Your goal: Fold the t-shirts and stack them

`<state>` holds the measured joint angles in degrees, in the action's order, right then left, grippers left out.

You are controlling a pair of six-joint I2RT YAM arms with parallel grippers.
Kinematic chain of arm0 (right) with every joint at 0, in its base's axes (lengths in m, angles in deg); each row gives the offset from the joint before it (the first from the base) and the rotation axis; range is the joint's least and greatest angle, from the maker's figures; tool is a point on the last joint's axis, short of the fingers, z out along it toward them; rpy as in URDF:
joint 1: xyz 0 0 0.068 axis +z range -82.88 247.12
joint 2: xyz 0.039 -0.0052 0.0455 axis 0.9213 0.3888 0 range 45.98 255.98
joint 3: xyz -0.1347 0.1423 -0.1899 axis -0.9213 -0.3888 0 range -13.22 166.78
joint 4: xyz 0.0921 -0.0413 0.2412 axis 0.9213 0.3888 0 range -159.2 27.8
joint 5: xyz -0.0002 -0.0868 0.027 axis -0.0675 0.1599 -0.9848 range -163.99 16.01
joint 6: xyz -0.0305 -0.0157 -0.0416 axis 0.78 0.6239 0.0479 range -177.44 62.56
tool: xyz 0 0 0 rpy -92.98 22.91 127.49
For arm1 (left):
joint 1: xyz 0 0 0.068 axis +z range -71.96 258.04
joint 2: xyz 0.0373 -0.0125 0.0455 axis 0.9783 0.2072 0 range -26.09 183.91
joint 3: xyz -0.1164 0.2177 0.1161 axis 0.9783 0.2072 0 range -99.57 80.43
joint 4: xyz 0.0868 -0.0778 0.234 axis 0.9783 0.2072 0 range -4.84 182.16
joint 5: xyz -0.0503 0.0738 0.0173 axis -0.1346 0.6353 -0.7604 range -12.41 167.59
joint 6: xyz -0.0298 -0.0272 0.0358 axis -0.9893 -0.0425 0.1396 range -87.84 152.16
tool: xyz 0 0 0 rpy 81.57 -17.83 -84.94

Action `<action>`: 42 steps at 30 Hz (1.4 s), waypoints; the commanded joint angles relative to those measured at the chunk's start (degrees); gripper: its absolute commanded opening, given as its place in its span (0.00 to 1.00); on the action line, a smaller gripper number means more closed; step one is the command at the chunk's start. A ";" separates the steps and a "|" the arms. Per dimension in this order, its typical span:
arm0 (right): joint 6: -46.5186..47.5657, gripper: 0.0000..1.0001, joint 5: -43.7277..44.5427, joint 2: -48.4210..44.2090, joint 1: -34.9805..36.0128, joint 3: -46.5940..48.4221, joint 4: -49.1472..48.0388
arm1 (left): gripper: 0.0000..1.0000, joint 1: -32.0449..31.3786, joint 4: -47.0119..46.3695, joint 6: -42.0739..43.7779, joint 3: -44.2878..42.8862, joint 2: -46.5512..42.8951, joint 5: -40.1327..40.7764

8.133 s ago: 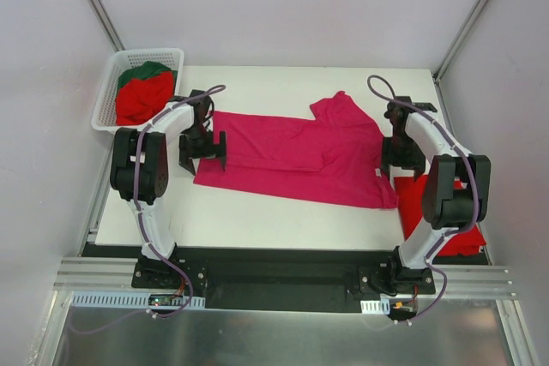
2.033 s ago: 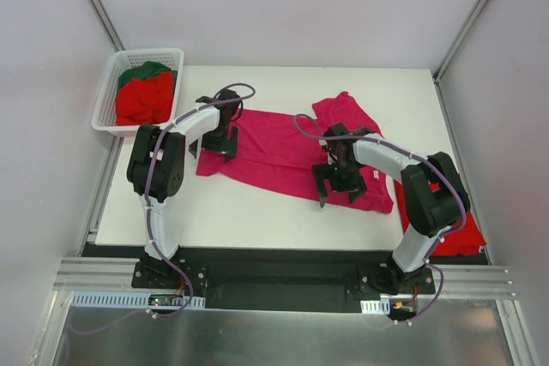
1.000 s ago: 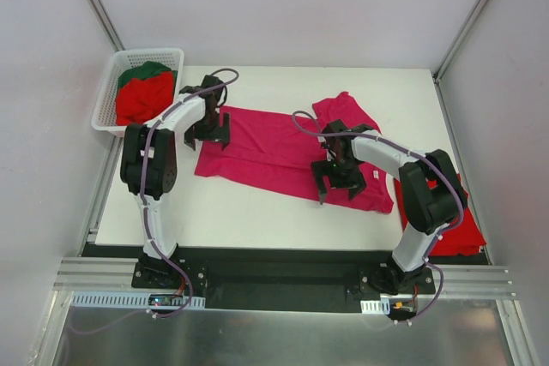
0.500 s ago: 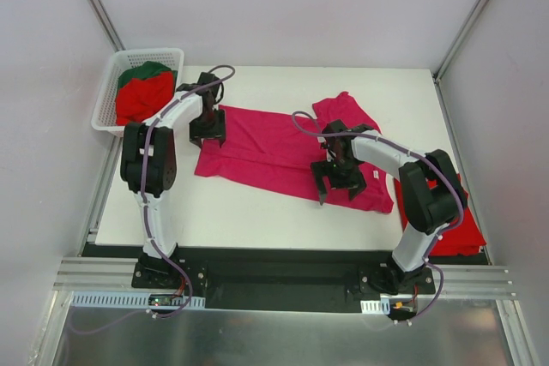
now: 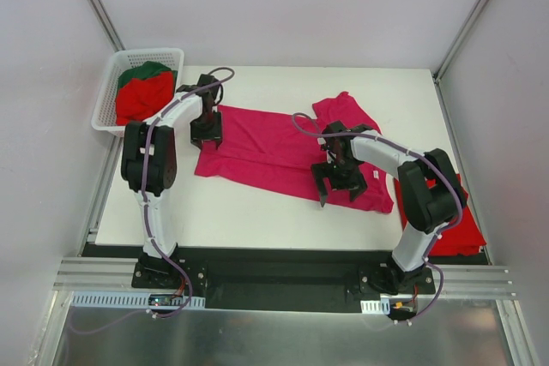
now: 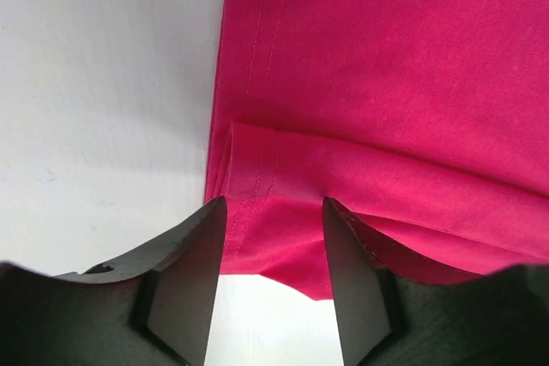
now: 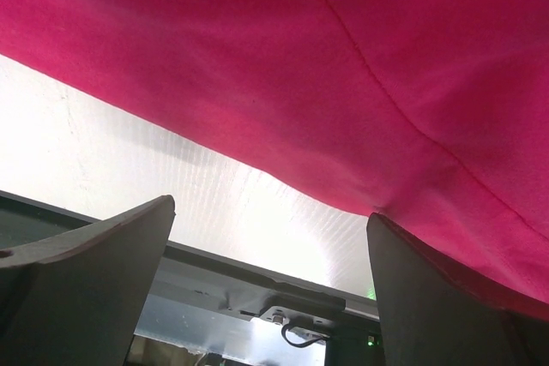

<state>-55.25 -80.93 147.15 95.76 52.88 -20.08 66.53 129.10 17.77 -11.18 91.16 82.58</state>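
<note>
- Currently, magenta t-shirt (image 5: 266, 147) lies spread on the worktop (image 5: 249, 212).
- Left tool (image 6: 274, 212): narrow gap, straddling its folded left corner; apparently not yet pinching.
- Right tool (image 5: 337, 184): wide, above its near edge.

The top camera hung above and behind the arm bases, looking down toward 12 o'clock, far enough back to take in the whole table (image 5: 257, 212). The left wrist camera sat close over the left gripper (image 6: 274, 203), facing straight down at the pink shirt (image 6: 386, 83) near 10 o'clock. The right wrist camera looked low past the right gripper (image 7: 270, 210) toward the 6 o'clock rail (image 7: 223, 276). All three views shared that shirt.
</note>
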 commanded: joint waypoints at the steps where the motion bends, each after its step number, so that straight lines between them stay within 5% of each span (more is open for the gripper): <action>1: 0.70 0.99 -0.71 0.09 0.01 1.39 1.94 | 0.45 0.70 0.53 -0.02 0.12 1.92 0.28; 18: 0.88 0.99 -0.88 0.61 0.01 0.60 1.76 | 0.32 2.37 0.44 0.33 0.65 0.96 1.60; 29: 1.06 0.99 -0.97 1.05 0.10 -0.19 1.50 | 0.05 2.37 0.44 -0.28 0.47 0.61 0.72; 42: 1.14 0.99 -1.06 2.02 0.10 -0.10 1.24 | 0.01 2.37 1.67 -1.60 -0.06 -4.13 0.63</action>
<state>-54.83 -81.17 149.01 95.76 52.75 -19.86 68.39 129.12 17.50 -10.68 92.45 82.58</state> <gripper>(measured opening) 0.987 0.019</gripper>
